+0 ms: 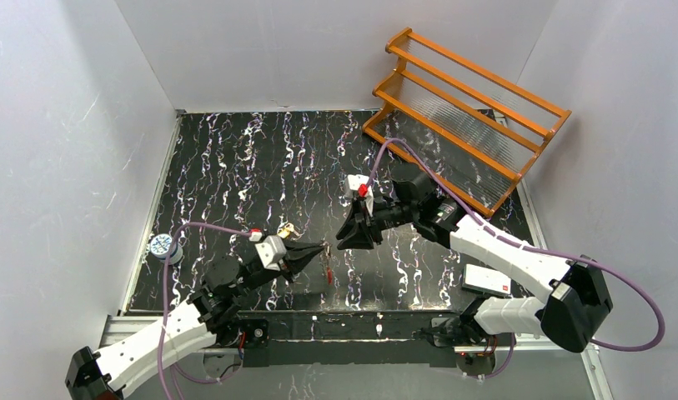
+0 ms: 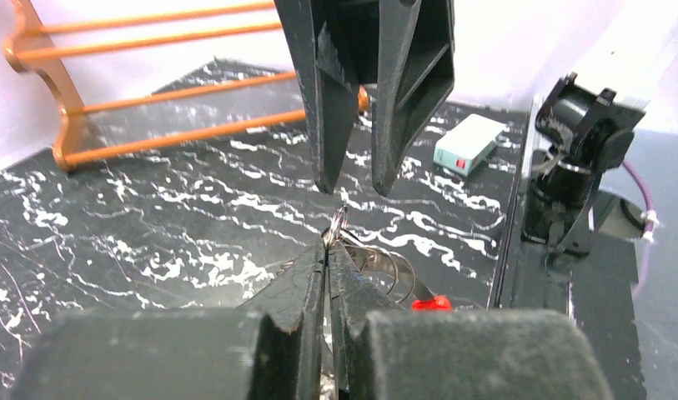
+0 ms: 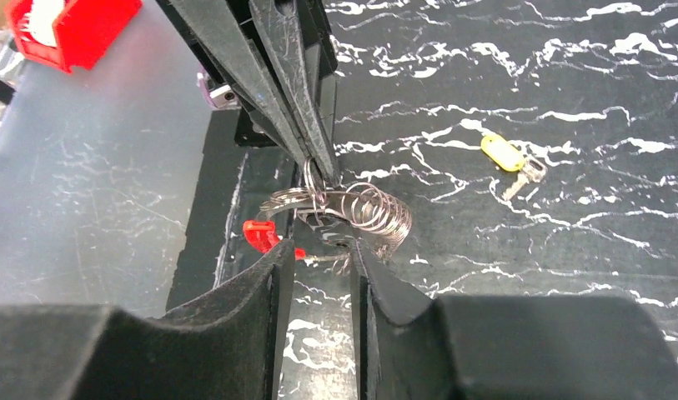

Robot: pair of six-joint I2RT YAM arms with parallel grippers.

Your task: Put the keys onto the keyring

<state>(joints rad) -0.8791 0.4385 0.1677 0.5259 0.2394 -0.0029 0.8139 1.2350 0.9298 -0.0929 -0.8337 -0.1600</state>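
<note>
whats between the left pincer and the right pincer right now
The keyring: the shut left pincer pinches it, and its wire coils sit just ahead of the parted right pincer. The right wrist view shows it best.

We overlook the whole tabletop [image 1: 235, 167] from high behind its near edge; our two wrist views sit close, facing each other across the keyring [image 3: 385, 218] both show.
</note>
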